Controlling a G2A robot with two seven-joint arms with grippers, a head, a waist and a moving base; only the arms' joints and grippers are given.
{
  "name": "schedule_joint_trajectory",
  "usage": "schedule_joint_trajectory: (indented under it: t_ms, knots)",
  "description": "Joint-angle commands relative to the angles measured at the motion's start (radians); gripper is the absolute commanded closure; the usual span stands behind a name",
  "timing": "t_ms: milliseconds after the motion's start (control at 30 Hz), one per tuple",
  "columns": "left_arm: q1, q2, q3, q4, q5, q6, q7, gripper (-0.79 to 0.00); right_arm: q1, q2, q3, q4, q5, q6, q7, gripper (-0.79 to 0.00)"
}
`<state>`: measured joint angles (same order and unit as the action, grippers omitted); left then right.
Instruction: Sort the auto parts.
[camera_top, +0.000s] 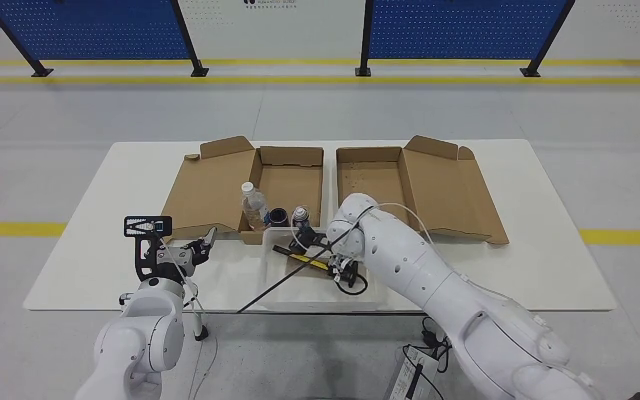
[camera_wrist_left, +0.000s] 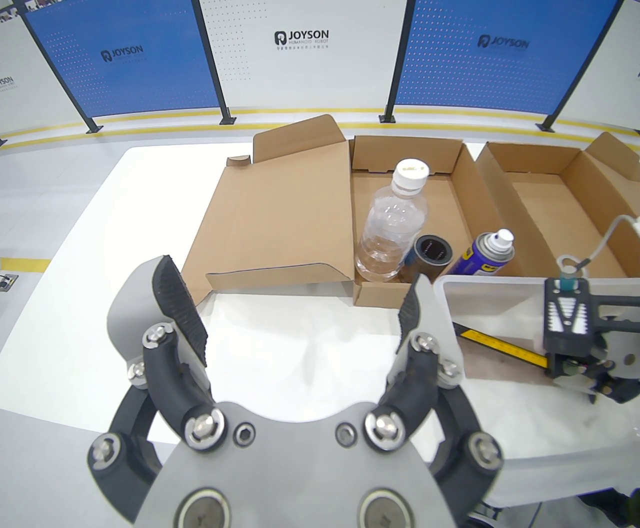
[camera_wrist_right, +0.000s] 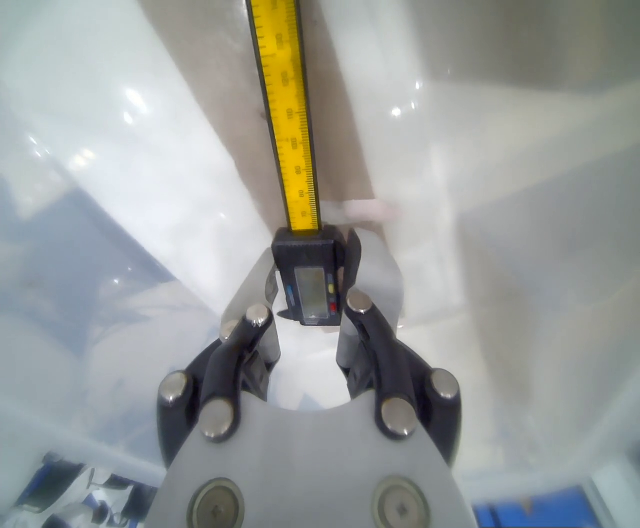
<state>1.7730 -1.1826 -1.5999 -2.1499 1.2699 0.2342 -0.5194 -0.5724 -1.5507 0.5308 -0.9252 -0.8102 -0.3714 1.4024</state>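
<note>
Top view: bottle (camera_top: 250, 203), black cylinder (camera_top: 275, 215) and spray can (camera_top: 299, 215) stand in the left box (camera_top: 290, 175), frame centre, so sorting looks partly done. Left to do: caliper (camera_top: 303, 261), lying in the white bin (camera_top: 272, 240) just below. Its long axis runs roughly left-right, scale end toward frame left.
Left wrist view: left pincer (camera_wrist_left: 300, 315) spread, holding nothing, over the table (camera_wrist_left: 100, 300).
Right wrist view: right pincer (camera_wrist_right: 310, 300) pinches the caliper's display head. The yellow scale points straight away from it.

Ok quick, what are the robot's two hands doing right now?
Left gripper: open, holding nothing.
Right gripper: closed on the caliper.
</note>
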Motion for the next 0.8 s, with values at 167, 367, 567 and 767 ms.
schedule_joint_trajectory:
  t_ms: [167, 367, 567, 767]
  knots:
    - [0.000, 0.000, 0.000, 0.000, 0.000, 0.000, 0.000, -0.785, -0.009, 0.016, 0.033, -0.054, 0.021, -0.004, 0.012, 0.000]
    - [0.000, 0.000, 0.000, 0.000, 0.000, 0.000, 0.000, -0.785, -0.022, 0.033, 0.064, -0.108, 0.033, -0.006, 0.028, 0.000]
    - [0.000, 0.000, 0.000, 0.000, 0.000, 0.000, 0.000, -0.785, -0.050, 0.055, 0.110, -0.155, 0.083, -0.024, 0.022, 0.000]
    - [0.000, 0.000, 0.000, 0.000, 0.000, 0.000, 0.000, -0.785, -0.068, 0.082, 0.158, -0.181, 0.151, -0.048, -0.002, 0.000]
